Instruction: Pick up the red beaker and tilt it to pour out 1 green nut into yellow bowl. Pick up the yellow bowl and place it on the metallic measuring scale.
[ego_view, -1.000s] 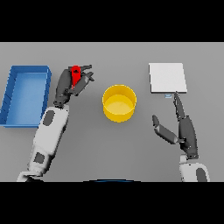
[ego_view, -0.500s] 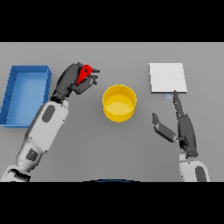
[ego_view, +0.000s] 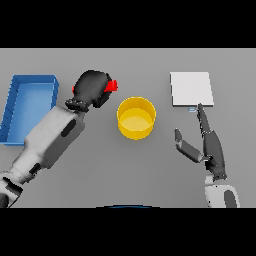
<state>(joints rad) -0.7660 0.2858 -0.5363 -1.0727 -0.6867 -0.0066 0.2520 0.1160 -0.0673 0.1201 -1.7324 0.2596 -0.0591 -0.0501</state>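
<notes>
Head view shows one red beaker (ego_view: 112, 86), mostly hidden inside the curled left robot hand (ego_view: 91, 88), only red edges showing; its long axis cannot be told. One yellow bowl (ego_view: 136, 117) sits just right of it on the bench (ego_view: 128, 170). One scale (ego_view: 191, 89), one blue tray (ego_view: 27, 107). Right robot hand (ego_view: 210, 145) rests with straight fingers.

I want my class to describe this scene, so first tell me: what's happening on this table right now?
The robot's left hand is curled round the red beaker, holding it just left of the yellow bowl, apparently about to pour. No nut sits in the bowl. The bowl rests on the table, not yet on the metallic measuring scale. The right hand rests open below the scale. A blue bin stands at the far left.
</notes>
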